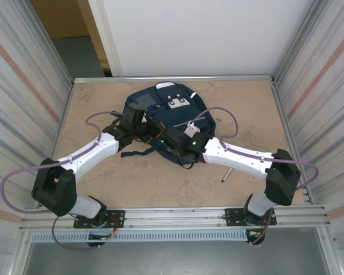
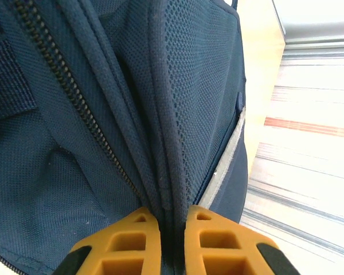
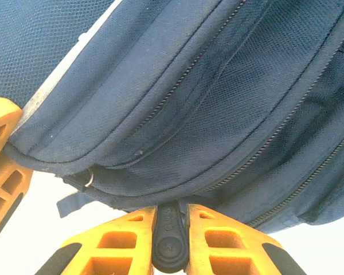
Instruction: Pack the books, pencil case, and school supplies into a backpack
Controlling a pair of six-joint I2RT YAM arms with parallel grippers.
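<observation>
The navy backpack (image 1: 167, 103) lies in the middle of the table with both arms reaching onto its near side. My left gripper (image 2: 172, 215) is shut on a raised fold of the backpack's (image 2: 206, 86) fabric beside a zip. A black zip pull (image 3: 171, 235) at the lower edge of the backpack (image 3: 218, 86) is pinched in my shut right gripper (image 3: 171, 209). From above, the left gripper (image 1: 142, 123) and right gripper (image 1: 163, 136) sit close together on the bag. A thin light-grey marker pen (image 1: 227, 175) lies on the table by the right arm. The books and the pencil case are out of view.
Loose navy straps (image 1: 139, 152) trail from the backpack toward the near side. Metal walls (image 1: 309, 69) close in the table on both sides, with a rail (image 1: 178, 213) along the near edge. An orange finger (image 3: 3, 154) of the left gripper shows at the edge of the right wrist view.
</observation>
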